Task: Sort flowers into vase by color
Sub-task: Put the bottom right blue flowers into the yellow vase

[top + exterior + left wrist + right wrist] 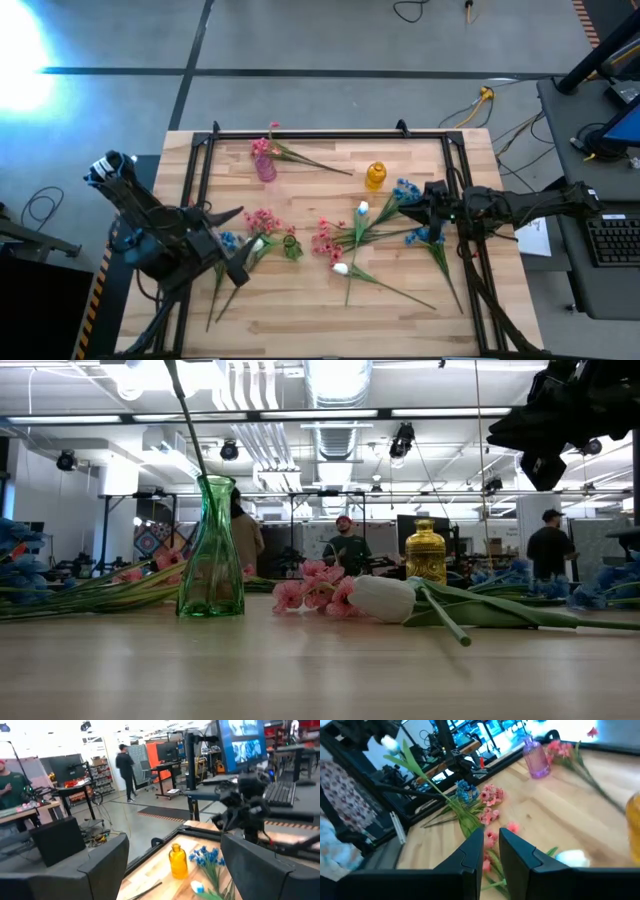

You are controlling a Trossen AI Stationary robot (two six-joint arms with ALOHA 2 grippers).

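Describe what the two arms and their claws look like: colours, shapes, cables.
Both arms are dark, nearly black, built of chunky jointed segments. The left claw ends in two broad, flat, matte black fingers with squared edges. The right claw has the same blocky black fingers. The right arm shows a small green light and thin cabling near the wrist.

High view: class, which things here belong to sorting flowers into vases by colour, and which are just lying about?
Job:
pink artificial flowers
blue artificial flowers
white artificial tulip
purple ribbed glass vase
amber glass vase
green glass vase

Lying about:
black keyboard
floor cable with yellow plug
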